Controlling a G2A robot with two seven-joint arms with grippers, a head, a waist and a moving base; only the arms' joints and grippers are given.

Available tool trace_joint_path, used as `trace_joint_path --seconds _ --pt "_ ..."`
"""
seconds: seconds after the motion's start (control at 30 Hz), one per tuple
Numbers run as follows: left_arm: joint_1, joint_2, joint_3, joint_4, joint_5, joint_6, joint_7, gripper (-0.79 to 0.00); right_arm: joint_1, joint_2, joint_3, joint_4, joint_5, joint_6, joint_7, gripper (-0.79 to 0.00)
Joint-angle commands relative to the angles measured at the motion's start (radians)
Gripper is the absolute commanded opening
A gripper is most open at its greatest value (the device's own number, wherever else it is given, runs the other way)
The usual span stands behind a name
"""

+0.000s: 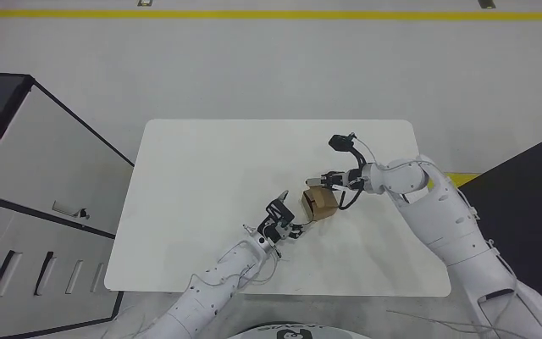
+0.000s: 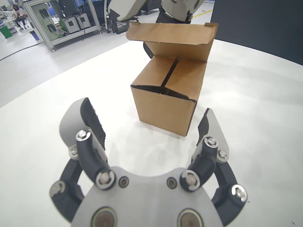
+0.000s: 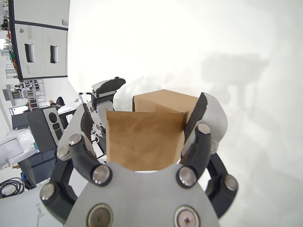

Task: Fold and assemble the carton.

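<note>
low at the left, the left gripper [image 1: 291, 228] was open, fingers spread just short of the carton [image 1: 319, 203]. the carton stood upright near the middle of the table [image 1: 212, 186], lid flap raised. at its right, the right gripper [image 3: 142, 116] was open too, fingers either side of that flap.

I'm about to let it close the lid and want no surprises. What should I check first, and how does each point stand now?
1. The carton sits upright on the table: ok.
2. Both inner flaps are folded down: ok.
3. The lid flap is shut: not ok, it stands up.
4. The left tool is open, clear of the carton: ok.
5. The right tool is open around the lid flap: ok.
</note>
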Motion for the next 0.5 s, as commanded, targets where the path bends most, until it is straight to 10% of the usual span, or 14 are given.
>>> trace_joint_path --seconds 0.0,0.47 --pt "0.001 -0.001 0.006 0.002 -0.001 -0.006 0.000 0.000 0.005 -0.001 -0.003 0.001 0.000 -0.008 0.002 0.000" --pt "-0.023 0.001 0.001 0.014 -0.007 -0.072 0.033 0.000 0.019 0.004 -0.008 -0.023 -0.070 -0.021 0.031 0.000"
